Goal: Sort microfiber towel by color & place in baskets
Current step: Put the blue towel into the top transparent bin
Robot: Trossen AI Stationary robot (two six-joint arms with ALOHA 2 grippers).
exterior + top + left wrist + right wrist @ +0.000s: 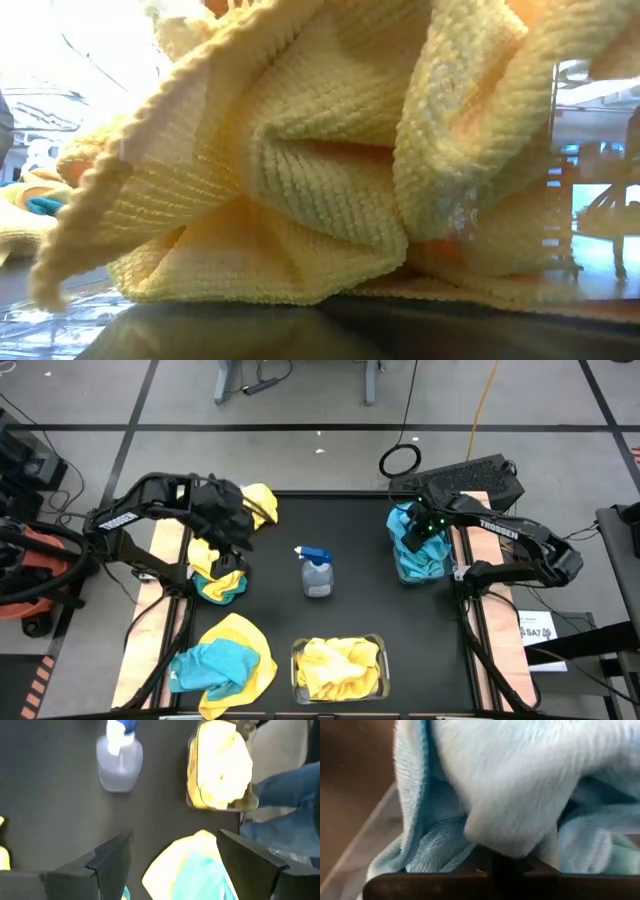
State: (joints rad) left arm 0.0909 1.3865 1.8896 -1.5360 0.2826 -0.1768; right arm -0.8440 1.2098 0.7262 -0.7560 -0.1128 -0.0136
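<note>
Towels: right gripper (418, 536) shut, down in blue towels (415, 555) in right bin (400, 575), hold unclear. Left gripper (228, 540) wide open, empty, over left yellow-blue pile (218, 582). Soft, light, floppy; pinch a raised fold. Yellow towels (338, 665) fill near bin (296, 670).

The left arm bends in from the table's (330, 630) left edge, its left gripper (228, 545) hanging over the table's left part with fingers (107, 857) spread wide. The right arm reaches in from the right edge; the right gripper (415, 532) has its fingers closed together.
</note>
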